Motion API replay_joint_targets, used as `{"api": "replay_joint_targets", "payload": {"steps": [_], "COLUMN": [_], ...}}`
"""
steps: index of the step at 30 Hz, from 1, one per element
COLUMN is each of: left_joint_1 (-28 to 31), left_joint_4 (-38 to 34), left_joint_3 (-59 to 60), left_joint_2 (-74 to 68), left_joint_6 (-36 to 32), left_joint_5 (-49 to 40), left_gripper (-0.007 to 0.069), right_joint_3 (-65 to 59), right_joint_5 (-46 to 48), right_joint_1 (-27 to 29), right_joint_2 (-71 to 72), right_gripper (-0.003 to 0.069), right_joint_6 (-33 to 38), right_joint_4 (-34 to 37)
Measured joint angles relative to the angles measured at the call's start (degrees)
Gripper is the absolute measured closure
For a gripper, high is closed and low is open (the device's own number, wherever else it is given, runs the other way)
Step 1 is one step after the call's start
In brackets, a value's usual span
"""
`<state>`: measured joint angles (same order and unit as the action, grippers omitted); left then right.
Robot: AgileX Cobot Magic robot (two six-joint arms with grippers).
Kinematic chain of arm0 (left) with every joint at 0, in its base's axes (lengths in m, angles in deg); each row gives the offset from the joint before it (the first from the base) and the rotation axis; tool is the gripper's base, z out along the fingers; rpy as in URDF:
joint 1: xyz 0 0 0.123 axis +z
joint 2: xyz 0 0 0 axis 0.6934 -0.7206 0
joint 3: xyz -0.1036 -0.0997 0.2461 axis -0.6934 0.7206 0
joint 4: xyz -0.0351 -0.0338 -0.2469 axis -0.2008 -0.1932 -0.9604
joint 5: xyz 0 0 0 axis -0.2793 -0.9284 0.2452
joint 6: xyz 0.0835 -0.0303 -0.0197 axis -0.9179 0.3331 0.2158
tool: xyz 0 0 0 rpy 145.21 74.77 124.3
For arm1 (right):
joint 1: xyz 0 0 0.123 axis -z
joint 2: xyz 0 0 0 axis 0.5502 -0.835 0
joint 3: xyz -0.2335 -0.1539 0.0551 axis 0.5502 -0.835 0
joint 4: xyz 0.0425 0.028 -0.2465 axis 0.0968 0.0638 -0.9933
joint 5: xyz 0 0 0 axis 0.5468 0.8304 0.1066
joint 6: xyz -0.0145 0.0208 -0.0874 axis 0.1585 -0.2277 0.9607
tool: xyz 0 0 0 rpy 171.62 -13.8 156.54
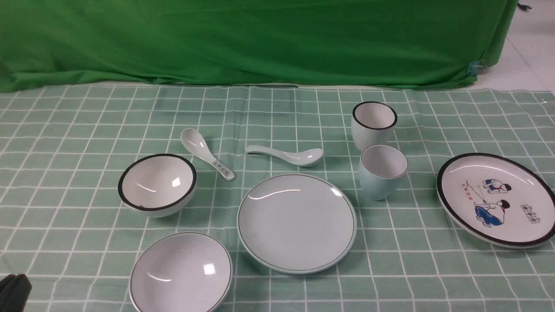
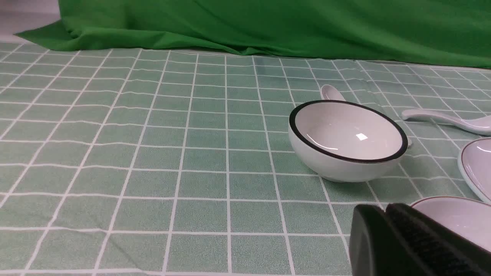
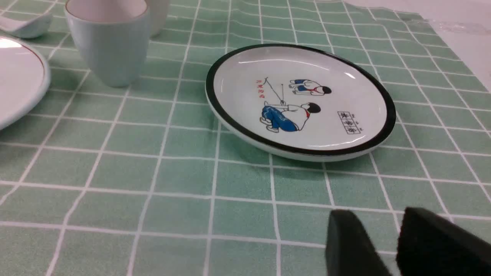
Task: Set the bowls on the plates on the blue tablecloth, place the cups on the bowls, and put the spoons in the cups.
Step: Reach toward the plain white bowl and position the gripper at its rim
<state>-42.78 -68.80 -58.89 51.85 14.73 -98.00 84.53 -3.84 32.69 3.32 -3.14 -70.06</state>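
Nearest, the left tool [image 2: 378, 209] is closed and the right tool [image 3: 383, 214] open, both cut off by their wrist views. The front view crops the pale blue bowl [image 1: 181, 273] beside the pale blue plate [image 1: 297, 223]; beyond, the pale blue cup [image 1: 382, 171] partly hides the black-rimmed cup [image 1: 373, 121].

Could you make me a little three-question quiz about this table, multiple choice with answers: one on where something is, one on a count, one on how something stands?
1. Which thing lies nearest the cartoon plate?
A) the black-rimmed bowl
B) the pale blue cup
C) the marked spoon

2. How many spoons are there?
A) one
B) two
C) three

3. How is the left gripper?
A) shut, empty
B) wide open
C) holding a cup

Answers:
1: B, the pale blue cup stands closest to the cartoon plate.
2: B, one spoon has a marked handle, the other is plain.
3: A, the left gripper's fingers meet with nothing between.
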Motion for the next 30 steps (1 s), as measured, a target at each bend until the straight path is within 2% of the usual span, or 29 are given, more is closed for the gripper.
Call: {"api": "replay_joint_targets", "payload": {"steps": [21,24,26,27,28,30], "left_joint_1": [0.0,0.0,0.0,0.0,0.0,0.0], "left_joint_4": [-0.6,-5.51,-16.65,-17.59,-24.52,-28.2], "left_joint_3": [0.0,0.0,0.0,0.0,0.0,0.0], "left_joint_2": [0.0,0.0,0.0,0.0,0.0,0.0], "left_joint_6": [0.0,0.75,3.17,3.52,4.5,4.84], "left_joint_5": [0.21,2.41,6.95,7.34,11.31,15.15], "left_gripper": [0.0607,0.0607,0.0607,0.0607,0.0607,0.0607], "right_joint_3": [0.0,0.0,0.0,0.0,0.0,0.0], "right_joint_5": [0.0,0.0,0.0,0.0,0.0,0.0], "right_joint_1": [0.0,0.0,0.0,0.0,0.0,0.0], "right_joint_2": [0.0,0.0,0.0,0.0,0.0,0.0], "right_gripper": [0.0418,0.0418,0.0418,0.0418,0.0418,0.0418], "right_joint_6": [0.0,0.0,0.0,0.0,0.0,0.0], "right_joint_4": [0.0,0.0,0.0,0.0,0.0,0.0]}}
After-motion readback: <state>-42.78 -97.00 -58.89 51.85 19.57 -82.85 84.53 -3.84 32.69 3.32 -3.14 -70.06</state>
